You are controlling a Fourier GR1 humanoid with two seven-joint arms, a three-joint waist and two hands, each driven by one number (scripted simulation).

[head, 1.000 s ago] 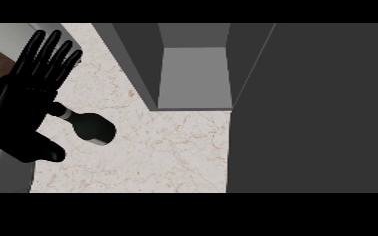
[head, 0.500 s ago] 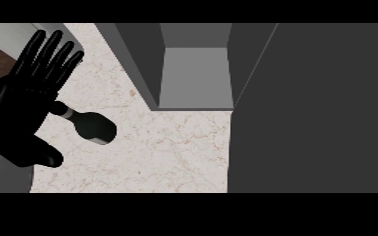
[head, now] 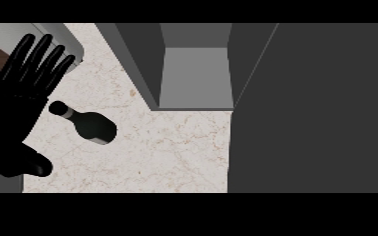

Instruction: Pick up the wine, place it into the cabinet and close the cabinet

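The wine bottle [head: 90, 124] stands upright on the marbled counter [head: 170, 150], seen almost from straight above, so that its neck and cap point toward the upper left of the view and its dark body spreads below them. It is the landmark for all that follows.

Just to the left of the wine bottle is the left robot hand [head: 33, 75], black, with fingers straight and spread, pointing away from the robot. The fingers hold nothing; the thumb [head: 29, 166] lies below and to the left of the bottle, apart from it. The palm's edge is close to the bottle's neck in the view, but a narrow strip of counter shows between them. The open posture suits an approach to the bottle from its side, before any closing of the fingers round it.

To the upper right of the wine bottle, well apart, is the open cabinet [head: 193, 77], its grey interior showing no contents. Its open door [head: 303, 105] fills the view to the right of the bottle as a dark panel, left open presumably to admit the bottle.

The right robot hand is not in view.

Judgement: the pick-up has not yet been made; placing and closing remain.
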